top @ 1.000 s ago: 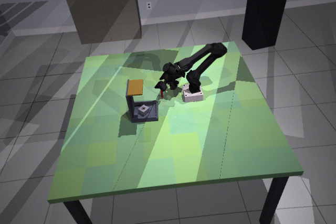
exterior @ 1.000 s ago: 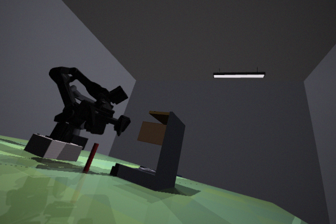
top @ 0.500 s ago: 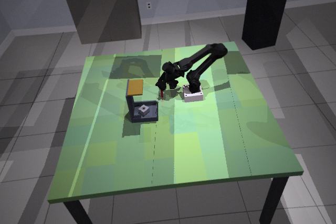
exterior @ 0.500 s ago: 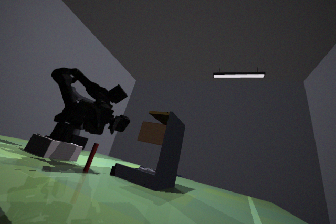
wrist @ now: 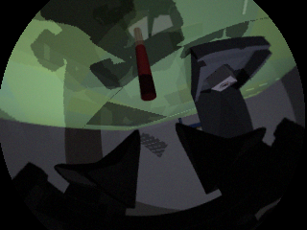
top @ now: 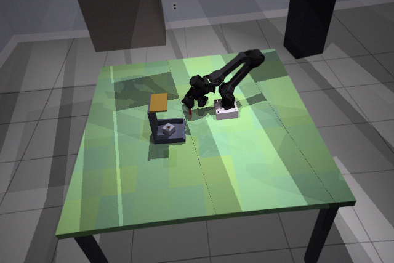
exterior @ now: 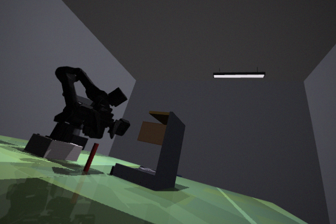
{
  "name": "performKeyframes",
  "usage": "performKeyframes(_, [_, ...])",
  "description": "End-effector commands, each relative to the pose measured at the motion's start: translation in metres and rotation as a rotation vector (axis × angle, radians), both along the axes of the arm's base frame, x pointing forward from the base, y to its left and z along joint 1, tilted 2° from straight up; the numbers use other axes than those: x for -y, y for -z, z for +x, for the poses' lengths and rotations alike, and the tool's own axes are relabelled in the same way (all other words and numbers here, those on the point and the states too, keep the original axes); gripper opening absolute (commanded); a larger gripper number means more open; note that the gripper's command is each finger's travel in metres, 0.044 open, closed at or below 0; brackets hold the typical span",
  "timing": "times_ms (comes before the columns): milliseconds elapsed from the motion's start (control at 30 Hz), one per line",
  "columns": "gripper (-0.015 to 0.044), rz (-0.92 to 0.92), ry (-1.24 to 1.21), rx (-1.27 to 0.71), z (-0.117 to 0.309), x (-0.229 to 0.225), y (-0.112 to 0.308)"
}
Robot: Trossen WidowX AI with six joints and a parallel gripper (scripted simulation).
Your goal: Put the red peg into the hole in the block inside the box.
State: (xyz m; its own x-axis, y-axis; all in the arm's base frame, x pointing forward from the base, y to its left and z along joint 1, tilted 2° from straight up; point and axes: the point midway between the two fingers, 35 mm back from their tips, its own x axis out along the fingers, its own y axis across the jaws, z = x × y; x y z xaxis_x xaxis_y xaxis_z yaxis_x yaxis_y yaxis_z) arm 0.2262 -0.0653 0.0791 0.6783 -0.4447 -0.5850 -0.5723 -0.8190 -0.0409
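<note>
The red peg (top: 189,112) (exterior: 91,157) (wrist: 145,74) stands upright on the table, a little off the box's low front edge on the arm's side. My gripper (top: 195,104) (exterior: 105,135) (wrist: 157,129) is about half open with nothing between its fingers. It is tilted and higher than the peg; the peg shows beyond the fingertips in the wrist view. The grey box (top: 170,141) (exterior: 134,176) (wrist: 230,46) has a tall back wall and faces the arm. The pale block (top: 168,129) (wrist: 223,81) with its hole sits on the box floor. The orange roof (top: 158,102) (exterior: 159,113) juts out above.
The arm's white base (top: 226,113) (exterior: 63,151) stands on the green patterned table (top: 191,190), to the right of the peg in the top view. The box has low side walls. A brown cabinet (top: 127,8) and a black one (top: 313,12) stand beyond the table.
</note>
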Motion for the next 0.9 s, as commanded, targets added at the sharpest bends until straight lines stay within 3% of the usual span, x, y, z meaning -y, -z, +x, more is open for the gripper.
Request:
performKeyframes(0, [0.0220, 0.000, -0.005, -0.011, 0.001, -0.001, 0.009])
performKeyframes(867, [0.0220, 0.000, -0.005, -0.011, -0.001, -0.001, 0.051])
